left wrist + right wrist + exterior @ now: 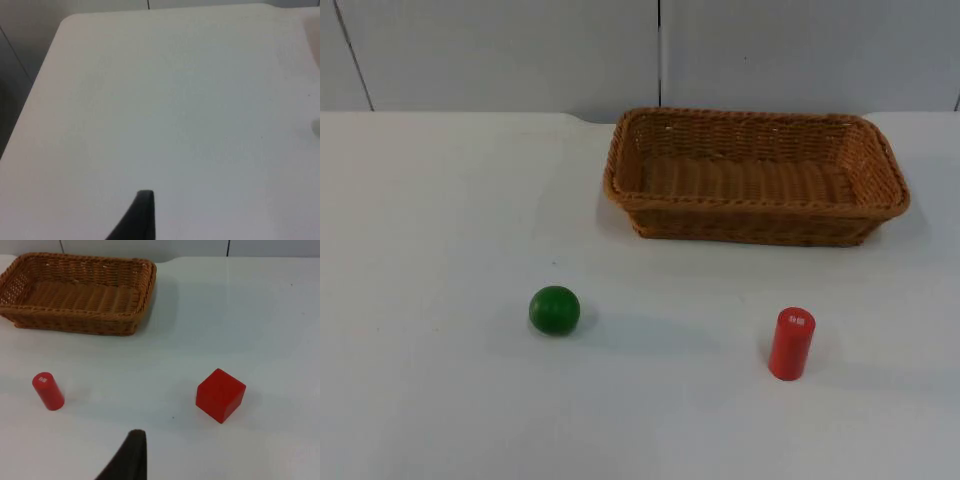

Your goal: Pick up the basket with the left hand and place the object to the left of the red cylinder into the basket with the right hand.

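A brown woven basket [756,176] sits flat on the white bench [440,250], close to the grey wall [500,50] at the back. Nothing is inside the basket. In the top view, a red cylinder [791,343] stands upright on the bench, in front of the basket and well apart from it. A green ball [554,310] rests on the bench to the left of the red cylinder, well apart from it and also in front of the basket. The right wrist view shows the basket [77,292] and the red cylinder [48,390] again, and a red cube [220,395] sits on the bench on the far side of the cylinder from the ball, well apart from the cylinder. One black fingertip [130,455] of the right claw hangs above the bench near the red cylinder and touches nothing. One black fingertip [139,216] of the left claw hangs above a bare part of the bench [175,100] and holds nothing. I cannot tell how wide either claw is open.
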